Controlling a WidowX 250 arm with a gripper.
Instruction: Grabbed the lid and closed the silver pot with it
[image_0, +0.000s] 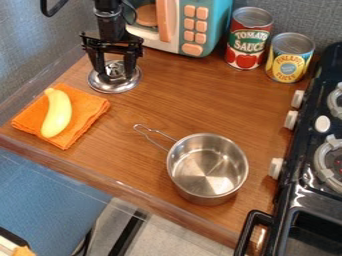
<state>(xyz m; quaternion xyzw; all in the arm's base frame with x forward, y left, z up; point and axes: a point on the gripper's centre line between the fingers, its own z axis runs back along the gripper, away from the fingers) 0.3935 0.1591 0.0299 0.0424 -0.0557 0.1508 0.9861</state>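
At the far left of the counter (150, 97), I'm straddling the knob (115, 69) of the lid (115, 88) with my claw (113, 74) released, presumably for a level lift, while the silver pot (208, 167) is sitting uncovered, nearer and rightward.

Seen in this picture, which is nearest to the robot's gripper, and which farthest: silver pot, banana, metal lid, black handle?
From the gripper:
1. Metal lid, directly beneath it
2. Banana, left side
3. Silver pot, right of center
4. Black handle, bottom edge
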